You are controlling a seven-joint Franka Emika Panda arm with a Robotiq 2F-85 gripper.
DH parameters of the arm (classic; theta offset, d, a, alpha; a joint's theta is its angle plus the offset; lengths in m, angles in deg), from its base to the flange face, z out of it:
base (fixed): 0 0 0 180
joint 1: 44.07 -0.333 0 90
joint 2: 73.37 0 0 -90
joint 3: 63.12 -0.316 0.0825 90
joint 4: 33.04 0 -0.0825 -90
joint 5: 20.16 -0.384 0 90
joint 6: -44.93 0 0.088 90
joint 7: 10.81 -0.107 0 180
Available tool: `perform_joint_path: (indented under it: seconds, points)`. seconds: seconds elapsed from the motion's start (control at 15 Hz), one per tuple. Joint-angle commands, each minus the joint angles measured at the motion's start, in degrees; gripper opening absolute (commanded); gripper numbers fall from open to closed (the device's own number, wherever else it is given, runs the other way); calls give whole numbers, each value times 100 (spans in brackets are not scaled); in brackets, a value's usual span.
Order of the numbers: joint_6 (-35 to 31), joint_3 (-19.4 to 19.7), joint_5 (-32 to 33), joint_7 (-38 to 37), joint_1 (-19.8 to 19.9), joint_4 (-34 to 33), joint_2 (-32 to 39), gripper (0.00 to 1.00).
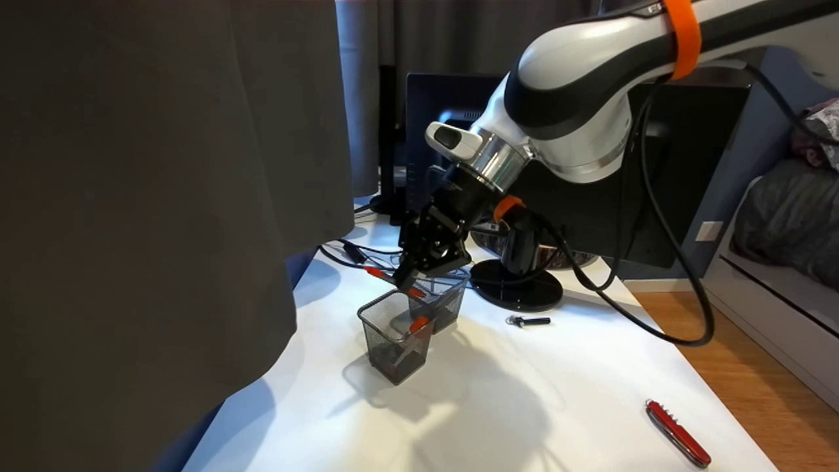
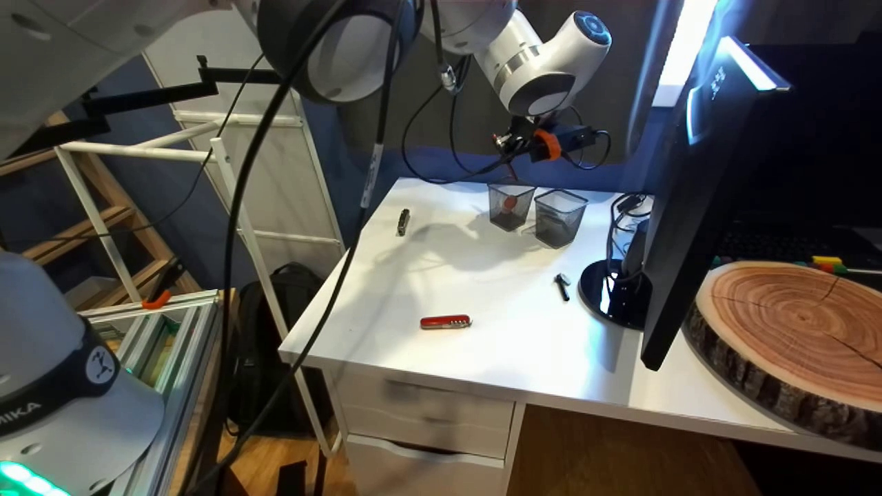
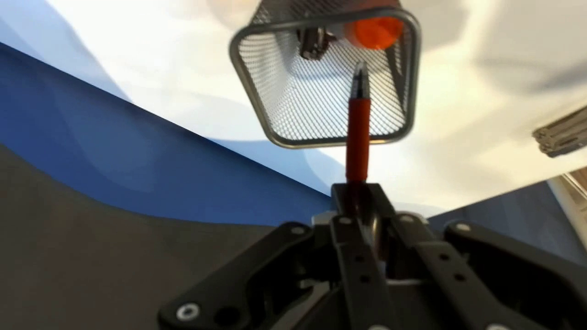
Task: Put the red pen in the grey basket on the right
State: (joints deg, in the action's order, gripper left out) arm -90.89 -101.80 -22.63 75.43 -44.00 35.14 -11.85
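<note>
The white desk forms the base. Above it, the end effector is narrowed on a slim load. A grey mesh basket stands beneath. The red pen is that load, presumably light, stiff and smooth, best held mid-barrel. In the wrist view, its long axis crosses the basket's rim, silver tip foremost over the mouth.

in an exterior view pen's over front basket, back basket right behind, pocketknife way off right, monitor behind both
</note>
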Motion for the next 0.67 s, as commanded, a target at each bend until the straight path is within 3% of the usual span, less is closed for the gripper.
perform_joint_path:
  seconds: [0.0,0.27,0.6]
  points:
    - [-792,232,250,114,-263,-352,244,3]
    - [-985,93,214,436,-384,-626,409,3]
    - [-380,-114,64,494,-464,-857,420,3]
